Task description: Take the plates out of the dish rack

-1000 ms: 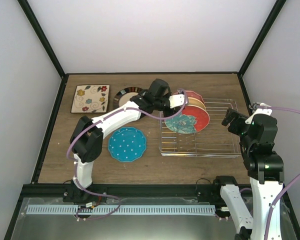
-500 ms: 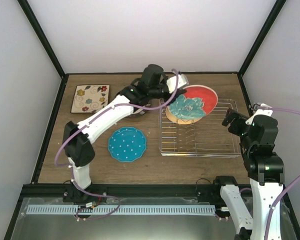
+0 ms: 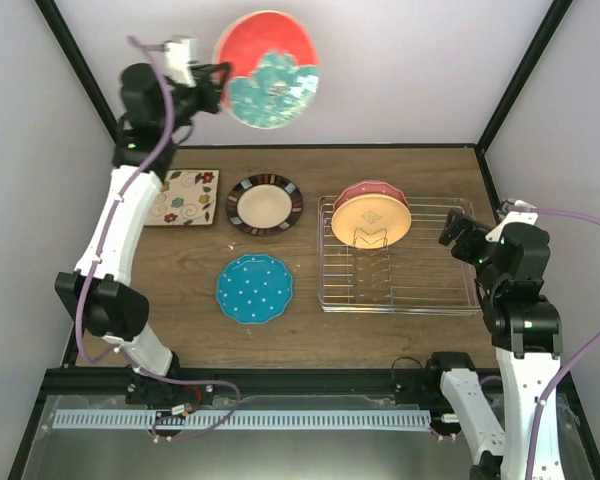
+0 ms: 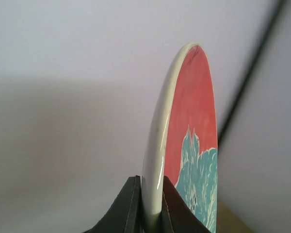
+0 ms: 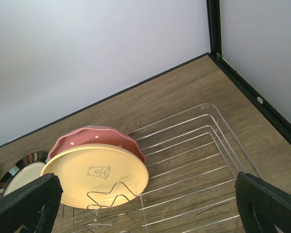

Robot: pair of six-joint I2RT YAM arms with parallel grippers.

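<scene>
The left gripper (image 3: 216,84), jaws clenched on the red plate (image 3: 270,68) high above the far-left corner of the desk (image 3: 310,325), should lower it gently, flat onto bare wood; the right gripper (image 5: 145,204) hovers, jaws gaping empty.

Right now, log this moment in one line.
left gripper: shut on red plate, raised | right gripper: open | dish rack: yellow plate, pink plate

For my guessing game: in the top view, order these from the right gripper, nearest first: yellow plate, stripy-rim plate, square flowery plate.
1. yellow plate, standing in the dish rack by the right gripper.
2. stripy-rim plate, left of the rack.
3. square flowery plate, far left.
</scene>
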